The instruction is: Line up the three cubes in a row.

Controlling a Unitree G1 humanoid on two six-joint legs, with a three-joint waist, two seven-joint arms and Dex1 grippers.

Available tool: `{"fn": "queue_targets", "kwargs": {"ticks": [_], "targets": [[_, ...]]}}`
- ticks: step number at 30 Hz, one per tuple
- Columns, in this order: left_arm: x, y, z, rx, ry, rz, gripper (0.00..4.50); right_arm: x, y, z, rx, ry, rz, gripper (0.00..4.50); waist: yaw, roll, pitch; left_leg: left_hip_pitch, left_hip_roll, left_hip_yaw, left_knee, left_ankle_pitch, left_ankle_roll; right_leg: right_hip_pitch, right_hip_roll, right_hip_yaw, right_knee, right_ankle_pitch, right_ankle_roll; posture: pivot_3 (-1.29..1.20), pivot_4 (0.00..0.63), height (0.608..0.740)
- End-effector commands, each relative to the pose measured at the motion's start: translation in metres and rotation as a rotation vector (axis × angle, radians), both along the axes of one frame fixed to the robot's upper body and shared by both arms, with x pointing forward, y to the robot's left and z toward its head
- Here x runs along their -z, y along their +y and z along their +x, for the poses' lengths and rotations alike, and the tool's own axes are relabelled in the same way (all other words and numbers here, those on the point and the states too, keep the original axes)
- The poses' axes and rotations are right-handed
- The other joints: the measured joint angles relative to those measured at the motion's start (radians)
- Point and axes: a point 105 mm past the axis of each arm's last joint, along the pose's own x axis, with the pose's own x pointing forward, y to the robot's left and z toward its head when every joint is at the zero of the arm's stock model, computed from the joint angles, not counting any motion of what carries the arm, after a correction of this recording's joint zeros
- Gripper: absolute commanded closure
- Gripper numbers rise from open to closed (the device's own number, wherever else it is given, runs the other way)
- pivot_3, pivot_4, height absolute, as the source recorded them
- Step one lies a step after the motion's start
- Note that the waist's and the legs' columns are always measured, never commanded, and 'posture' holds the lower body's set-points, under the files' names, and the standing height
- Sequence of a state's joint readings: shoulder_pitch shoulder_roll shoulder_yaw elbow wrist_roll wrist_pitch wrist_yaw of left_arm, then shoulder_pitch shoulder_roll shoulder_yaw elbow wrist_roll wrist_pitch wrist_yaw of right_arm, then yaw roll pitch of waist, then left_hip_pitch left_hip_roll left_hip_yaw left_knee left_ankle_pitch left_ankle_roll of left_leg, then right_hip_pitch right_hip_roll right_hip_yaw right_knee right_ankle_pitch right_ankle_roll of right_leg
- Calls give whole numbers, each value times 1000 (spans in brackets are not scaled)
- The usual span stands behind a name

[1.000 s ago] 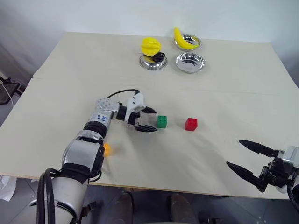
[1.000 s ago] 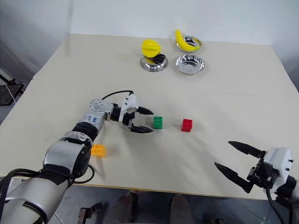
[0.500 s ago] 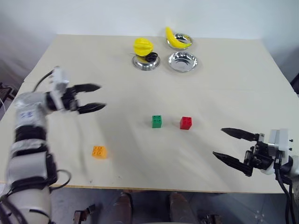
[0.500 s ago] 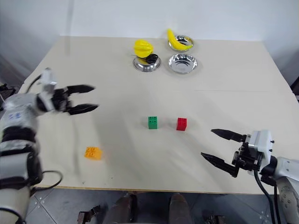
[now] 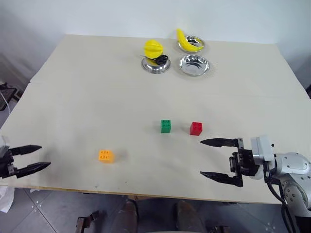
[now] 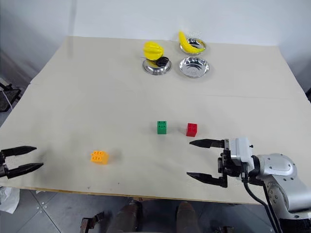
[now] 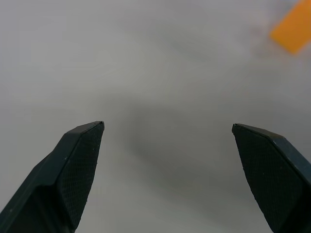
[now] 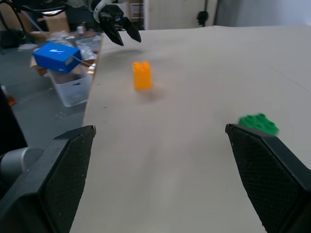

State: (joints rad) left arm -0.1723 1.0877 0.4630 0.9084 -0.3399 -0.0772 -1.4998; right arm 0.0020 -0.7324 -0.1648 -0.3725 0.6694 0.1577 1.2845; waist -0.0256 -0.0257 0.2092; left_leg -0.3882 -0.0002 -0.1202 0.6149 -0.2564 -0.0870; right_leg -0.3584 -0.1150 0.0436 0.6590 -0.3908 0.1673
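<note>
My left gripper (image 5: 35, 157) and right gripper (image 5: 210, 158) are both spread and empty. The green brick (image 5: 165, 126) sits near the red brick (image 5: 196, 128); the orange brick (image 5: 105, 156) lies well apart.

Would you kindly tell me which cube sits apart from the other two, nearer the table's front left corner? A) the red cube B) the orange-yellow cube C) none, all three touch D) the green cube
B: the orange-yellow cube lies alone toward the front left of the table, while the green cube and the red cube sit side by side with a small gap, near the middle.
</note>
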Motion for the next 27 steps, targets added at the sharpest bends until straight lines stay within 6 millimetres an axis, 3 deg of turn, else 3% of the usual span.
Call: {"fn": "queue_targets", "kwargs": {"ticks": [1, 3, 6, 11, 18, 22, 27], "targets": [[-17, -1, -12, 64, -53, 53, 15, -8, 2, -1, -16, -41, 19, 0, -3, 0, 0, 0, 0, 0, 0, 0, 0, 0, 0, 0, 0, 0, 0, 0, 150, 740], [-23, -20, -5, 156, -89, 33, 15, -6, -1, 1, -1, -38, 17, 0, 1, 0, 0, 0, 0, 0, 0, 0, 1, 0, 0, 0, 0, 0, 0, 0, 150, 740], [-25, -80, 8, 398, -121, -21, 15, 3, -13, 0, 16, -3, -29, 0, 17, 0, -1, 0, 0, 0, 0, 0, 1, 1, -1, 0, 0, 0, 0, 0, 150, 740], [-14, -127, 17, 556, -131, -41, 15, 9, -23, -1, 44, 29, -56, 0, 12, 1, 0, 0, 0, 1, 0, -1, 1, 0, 0, 1, -1, 0, -1, 0, 150, 740], [12, -154, 50, 591, -186, -46, 15, 6, -23, -3, 66, 33, -46, 0, -2, 1, -1, 1, 1, 1, 1, 0, 0, 1, 1, 0, 0, 0, -1, 0, 150, 740], [20, -168, 50, 652, -190, -51, 15, 6, -22, -5, 77, 36, -44, 0, -4, 1, -1, 0, 0, 1, 1, 0, 0, 1, 0, 1, -1, 0, -1, 0, 150, 740], [25, -165, 50, 669, -201, -20, 1129, 6, -26, -5, 107, 35, -50, 0, -2, 1, -1, 0, 0, 1, 1, 1, -1, 1, 0, 1, -2, 0, -1, 0, 150, 740]]}}
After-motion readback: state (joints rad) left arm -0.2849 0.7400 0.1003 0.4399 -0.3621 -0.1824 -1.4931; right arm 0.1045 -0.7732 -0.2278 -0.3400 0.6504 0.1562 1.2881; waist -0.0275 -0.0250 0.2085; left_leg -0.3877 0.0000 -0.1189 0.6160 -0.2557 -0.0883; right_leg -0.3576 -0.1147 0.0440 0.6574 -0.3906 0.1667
